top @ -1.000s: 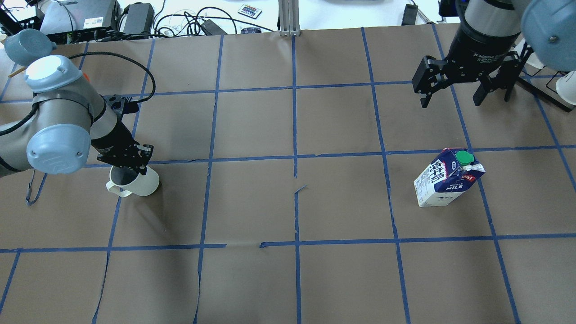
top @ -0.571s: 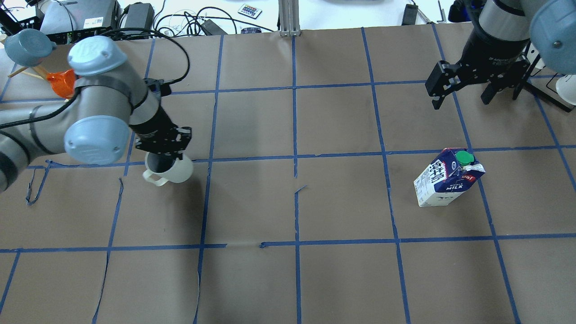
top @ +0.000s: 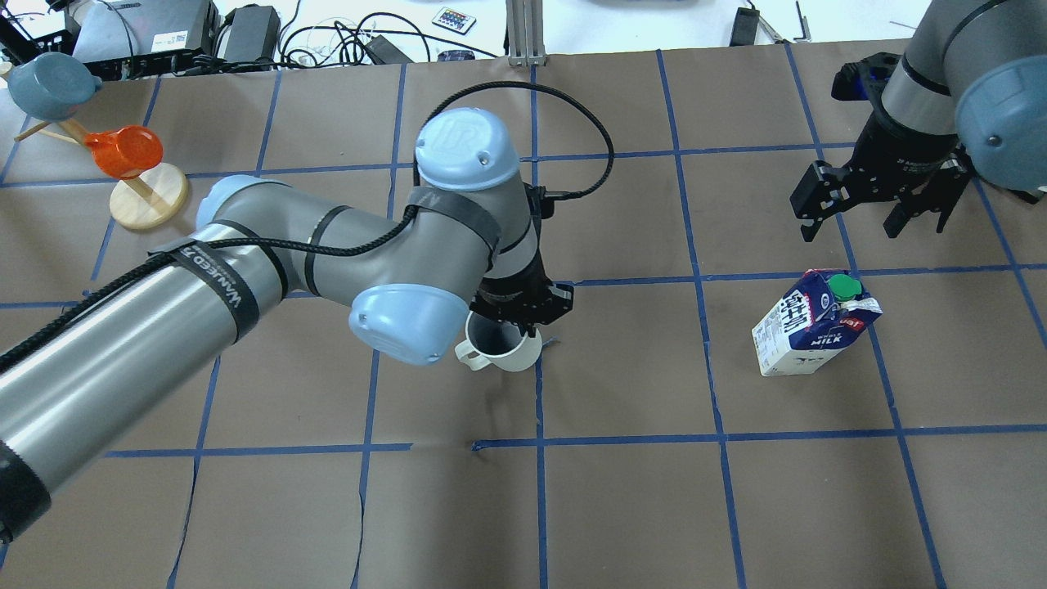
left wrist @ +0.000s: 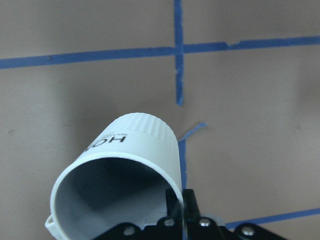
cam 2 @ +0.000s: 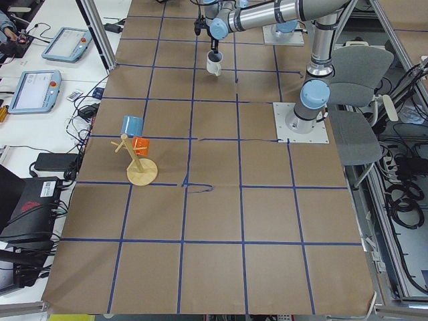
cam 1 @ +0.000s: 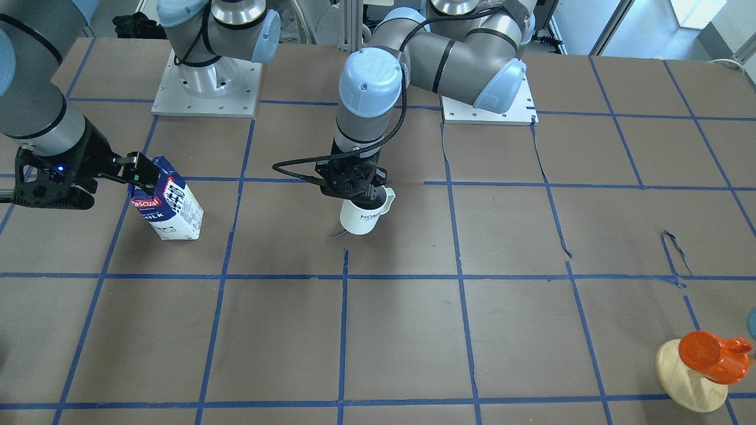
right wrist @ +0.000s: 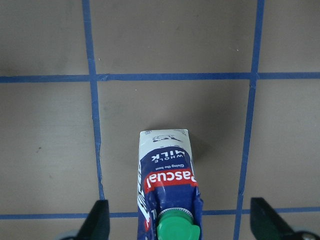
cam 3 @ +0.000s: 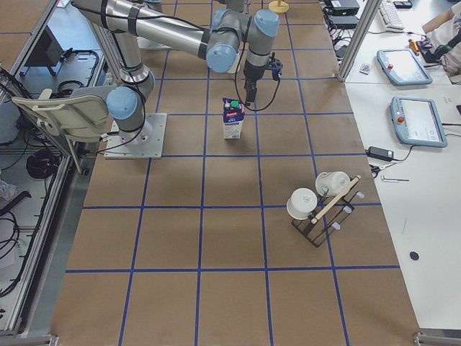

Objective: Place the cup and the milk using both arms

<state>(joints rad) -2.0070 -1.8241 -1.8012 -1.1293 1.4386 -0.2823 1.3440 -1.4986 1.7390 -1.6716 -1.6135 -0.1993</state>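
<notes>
The cup (top: 514,353) is a white ribbed mug marked "HOME" (cam 1: 361,217). My left gripper (top: 523,315) is shut on its rim, one finger inside, and holds it tilted low over the table's middle. The wrist view shows the cup (left wrist: 131,152) beside a blue tape line. The milk (top: 810,323) is a blue and white carton with a green cap. It stands upright on the right side of the table (cam 1: 171,206). My right gripper (top: 851,231) is open and empty, above the carton and a little beyond it. In the right wrist view the carton (right wrist: 167,175) shows between the open fingers.
A round wooden stand (top: 146,200) with an orange cup and a blue cup stands at the far left. A black rack with white mugs (cam 3: 320,205) stands at the table's right end. Cables and boxes (top: 164,37) lie beyond the far edge.
My left arm has carried the cup from the table's left side to its middle. My right gripper has moved a little right and toward the milk, still open.
</notes>
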